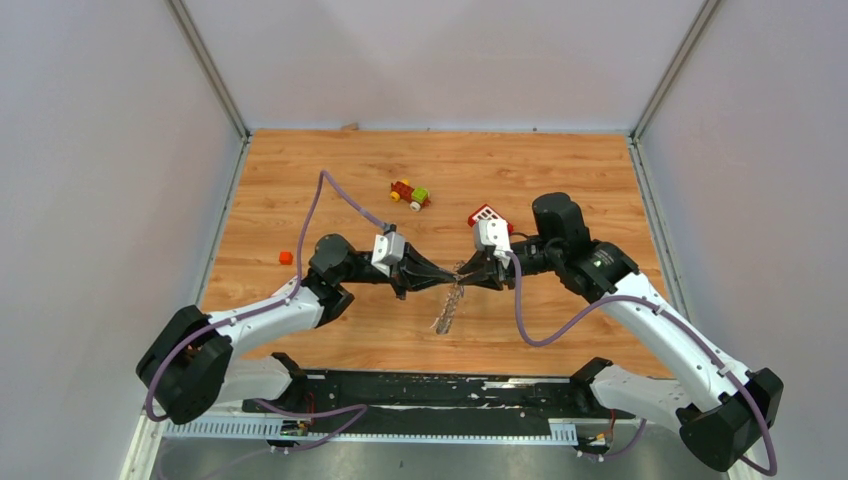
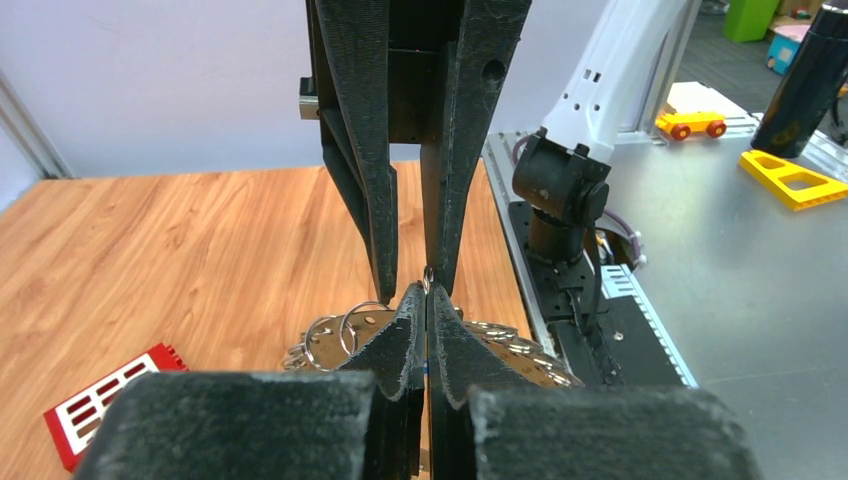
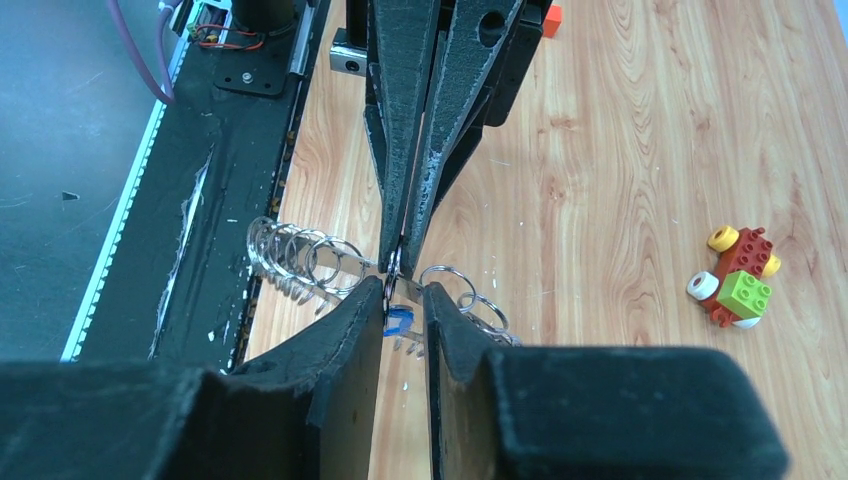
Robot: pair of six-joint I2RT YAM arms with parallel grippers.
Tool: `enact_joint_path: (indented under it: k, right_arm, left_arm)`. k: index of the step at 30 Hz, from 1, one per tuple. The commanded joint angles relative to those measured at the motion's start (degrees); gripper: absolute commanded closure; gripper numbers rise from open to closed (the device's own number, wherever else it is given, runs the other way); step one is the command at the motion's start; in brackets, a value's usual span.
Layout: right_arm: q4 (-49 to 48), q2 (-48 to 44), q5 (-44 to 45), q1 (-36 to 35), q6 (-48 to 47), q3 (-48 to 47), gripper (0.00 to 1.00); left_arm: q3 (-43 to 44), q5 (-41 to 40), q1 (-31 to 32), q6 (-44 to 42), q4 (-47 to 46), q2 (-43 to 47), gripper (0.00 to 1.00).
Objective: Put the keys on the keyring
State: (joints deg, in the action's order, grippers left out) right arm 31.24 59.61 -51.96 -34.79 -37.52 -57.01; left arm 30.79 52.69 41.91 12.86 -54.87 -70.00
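Since the left jaws clamp the keyring and the right jaws stand narrowly apart around the blue-headed key, grip unclear, we line it up carefully before threading.

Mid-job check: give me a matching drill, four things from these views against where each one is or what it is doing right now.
Things
1. left gripper
2. blue-headed key
3. red block
4. orange cube

Places and states
A. alone near the left edge of the table
B. between the parted jaws of the right gripper
C. just beyond the right gripper, on its far side
D. shut on the keyring

Pairs: 1-D, 2-B, 3-C, 4-A
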Motion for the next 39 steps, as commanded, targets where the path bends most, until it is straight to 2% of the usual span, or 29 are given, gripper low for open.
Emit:
enact_joint_path:
  k: [1, 5, 10, 16, 18, 21, 24, 26, 28, 31, 39]
  right_arm:
    - [-3.11, 0.08, 0.02, 0.24, 0.69, 0.41, 0.78]
    - [-3.29, 0.11, 0.08, 0.17, 0.76, 0.50, 0.83]
    - [-3.65, -0.49, 0.55, 0.21, 0.39, 0.97, 0.99]
    - [-1.27, -1.41, 3.36, 0.06, -1.62, 0.06, 1.00]
    - [0.43, -1.44, 4.62, -0.21, -3.05, -0.79, 1.00]
    - [4.04, -0.87, 7.09, -1.10, -4.95, -2.69, 1.00]
    - [7.10, 0.38, 9.66, -2.17, -6.31, -4.38, 1.00]
    - [9.83, 1.42, 11.81, -3.44, -7.29, -5.68, 1.00]
    - [11.09, 2.27, 13.39, -4.23, -7.57, -6.67, 1.00]
    - [11.45, 2.73, 14.31, -4.66, -7.26, -7.95, 1.00]
    - [12.79, 4.69, 15.77, -5.53, -6.93, -9.96, 1.00]
  left_arm:
    - [-0.13, -0.65, -0.07, 1.73, -5.40, -0.05, 1.00]
    - [-0.37, -0.90, -0.07, 2.42, -6.29, -0.14, 1.00]
    - [-0.83, -1.08, -0.07, 3.22, -7.37, -0.38, 1.00]
    - [-0.64, -0.48, -0.07, -0.43, -3.97, -0.32, 1.00]
    - [0.55, 0.54, -0.07, -4.64, 0.94, 0.26, 0.92]
    - [4.65, 0.82, -0.07, -16.91, 18.58, 2.30, 0.80]
    - [10.71, 0.04, -0.06, -29.03, 35.65, 3.99, 0.73]
    - [13.17, -1.23, -0.06, -34.18, 43.00, 4.45, 0.68]
    - [14.73, -1.94, -0.07, -37.28, 46.57, 4.64, 0.65]
    - [15.44, -1.66, -0.05, -38.28, 47.79, 4.01, 0.60]
    - [14.48, 1.00, 0.76, -34.01, 41.65, 1.00, 0.59]
